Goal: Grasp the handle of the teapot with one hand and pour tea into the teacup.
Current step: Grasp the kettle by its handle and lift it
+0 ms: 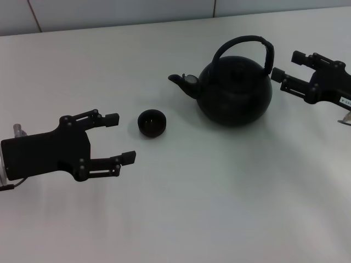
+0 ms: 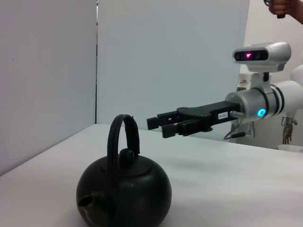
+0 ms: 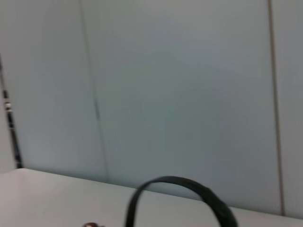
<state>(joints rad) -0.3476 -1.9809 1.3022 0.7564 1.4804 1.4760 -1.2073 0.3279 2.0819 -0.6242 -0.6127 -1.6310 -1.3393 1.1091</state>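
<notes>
The matte-black teapot (image 1: 236,90) stands upright on the white table, right of centre, with its spout (image 1: 178,81) pointing left toward the teacup (image 1: 151,122). The handle (image 1: 244,43) arches over the lid. My right gripper (image 1: 288,66) is open, hovering just right of the handle at about handle height and not touching it. My left gripper (image 1: 120,138) is open and empty, just left of the teacup. The left wrist view shows the teapot (image 2: 124,191), its handle (image 2: 122,137) and the right gripper (image 2: 160,126) behind it. The right wrist view shows only the handle's arch (image 3: 175,180).
The white table (image 1: 219,208) runs back to a pale wall (image 1: 120,11). The robot's right wrist camera and silver right arm (image 2: 258,104) show in the left wrist view.
</notes>
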